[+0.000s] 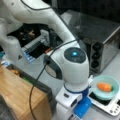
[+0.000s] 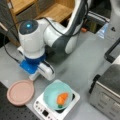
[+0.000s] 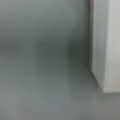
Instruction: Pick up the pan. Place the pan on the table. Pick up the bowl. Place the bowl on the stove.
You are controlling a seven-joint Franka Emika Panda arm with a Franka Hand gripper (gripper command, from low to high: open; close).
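Note:
The teal bowl point(image 2: 55, 96) with an orange carrot-like piece point(image 2: 62, 98) sits on the white stove point(image 2: 41, 106); the bowl point(image 1: 105, 88) and the stove point(image 1: 110, 106) show in both front views. The pinkish-brown pan point(image 2: 20, 92) lies flat on the grey table point(image 2: 82, 62), left of the stove. My gripper point(image 2: 47, 72) hangs low over the table just behind the gap between pan and bowl, touching neither and holding nothing that shows. Its fingers are hidden under the hand. The wrist view shows only grey table point(image 3: 45, 75) and a white edge point(image 3: 107, 50) on the right.
A steel toaster oven point(image 2: 107, 92) stands at a front view's right, also at the top right as the toaster oven point(image 1: 100, 37). A light wooden block point(image 1: 20, 95) fills a front view's lower left. Wooden shelving point(image 2: 50, 10) lies behind the arm.

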